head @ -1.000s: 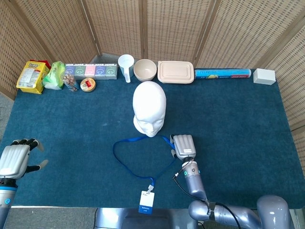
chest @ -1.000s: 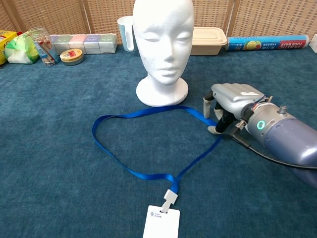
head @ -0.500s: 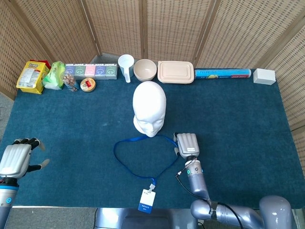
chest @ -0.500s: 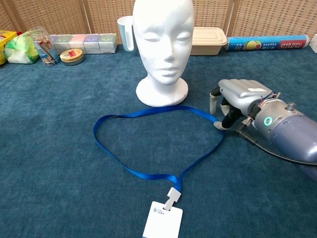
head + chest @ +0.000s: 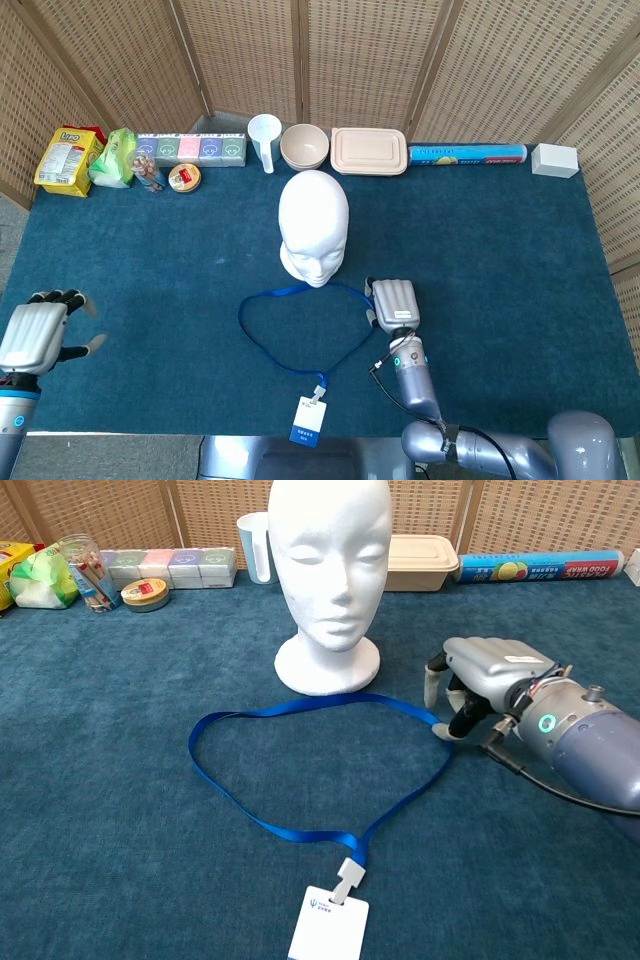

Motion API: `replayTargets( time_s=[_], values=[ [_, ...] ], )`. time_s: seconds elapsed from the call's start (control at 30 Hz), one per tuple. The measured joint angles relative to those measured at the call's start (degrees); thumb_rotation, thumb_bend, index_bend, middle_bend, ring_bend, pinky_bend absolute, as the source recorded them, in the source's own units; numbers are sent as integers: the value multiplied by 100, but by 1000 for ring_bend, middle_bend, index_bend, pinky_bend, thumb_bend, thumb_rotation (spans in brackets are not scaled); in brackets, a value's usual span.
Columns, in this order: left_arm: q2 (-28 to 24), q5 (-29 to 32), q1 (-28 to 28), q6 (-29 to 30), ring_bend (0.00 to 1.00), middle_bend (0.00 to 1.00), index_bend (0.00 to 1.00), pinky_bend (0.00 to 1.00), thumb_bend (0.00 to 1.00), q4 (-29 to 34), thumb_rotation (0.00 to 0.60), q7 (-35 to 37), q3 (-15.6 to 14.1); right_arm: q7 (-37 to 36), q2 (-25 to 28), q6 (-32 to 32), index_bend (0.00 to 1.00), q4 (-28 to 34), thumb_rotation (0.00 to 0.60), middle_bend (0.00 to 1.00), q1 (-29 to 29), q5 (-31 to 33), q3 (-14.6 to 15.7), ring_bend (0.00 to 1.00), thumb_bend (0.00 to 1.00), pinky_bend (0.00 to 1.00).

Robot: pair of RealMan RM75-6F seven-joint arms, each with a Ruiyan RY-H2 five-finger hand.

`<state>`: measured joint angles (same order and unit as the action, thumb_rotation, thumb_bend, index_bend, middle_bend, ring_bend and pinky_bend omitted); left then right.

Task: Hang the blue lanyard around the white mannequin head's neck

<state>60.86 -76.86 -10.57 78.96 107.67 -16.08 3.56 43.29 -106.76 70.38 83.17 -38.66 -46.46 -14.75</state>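
A: Head view, centre of frame: where does the blue ribbon lanyard (image 5: 300, 320) lie?

B: It lies as an open loop on the dark blue felt tabletop (image 5: 150, 260), just below the white foam mannequin head (image 5: 313, 228), its white badge card (image 5: 308, 423) at the lower edge.

A: And the hands?

B: The right hand (image 5: 480, 685) touches the loop's right end, thumb (image 5: 441, 730) on the ribbon. The left hand (image 5: 35, 332), lower left, holds nothing, fingers apart.
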Motion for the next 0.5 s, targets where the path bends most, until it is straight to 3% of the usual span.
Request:
replayTargets(
  time_s=[0.5],
  values=[
    [-19, -19, 41, 30, 405, 462, 518, 324, 187, -50, 568, 95, -25, 76, -102, -81, 437, -195, 593, 798, -104, 173, -106, 992, 341, 1000]
  ],
)
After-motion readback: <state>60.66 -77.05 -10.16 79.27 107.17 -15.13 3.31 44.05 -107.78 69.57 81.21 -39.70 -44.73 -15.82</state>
